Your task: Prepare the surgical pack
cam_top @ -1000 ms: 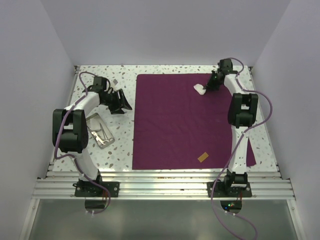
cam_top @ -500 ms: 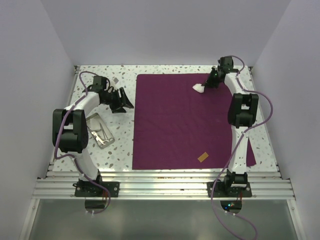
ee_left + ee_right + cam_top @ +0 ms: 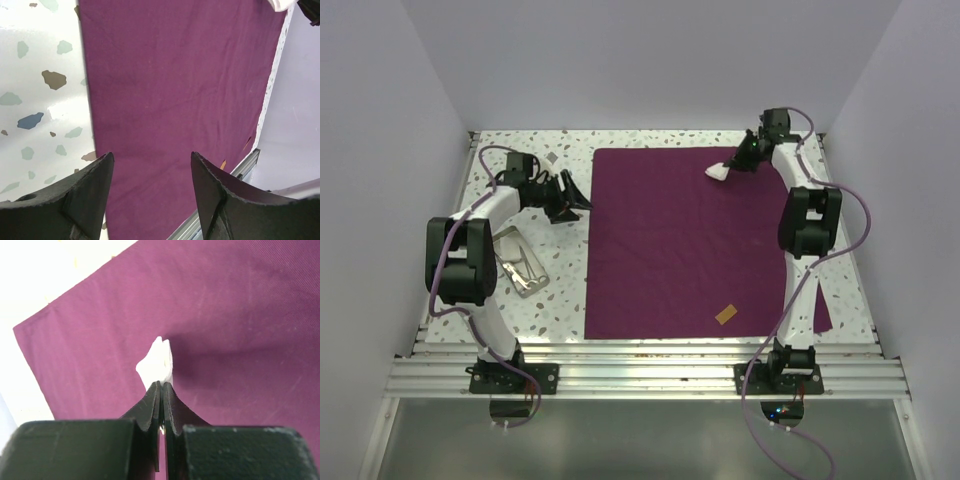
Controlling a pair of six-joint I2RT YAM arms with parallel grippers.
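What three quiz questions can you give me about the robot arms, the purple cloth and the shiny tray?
1. True or false: the jaws of the right arm are shut on white gauze over the purple cloth.
2. Where is the steel tray? A: on the cloth. B: on the speckled table, left of the cloth. C: lifted in the air.
3. What do the jaws of the left arm hold?
Key: 1 true. 2 B. 3 nothing; they stand open.
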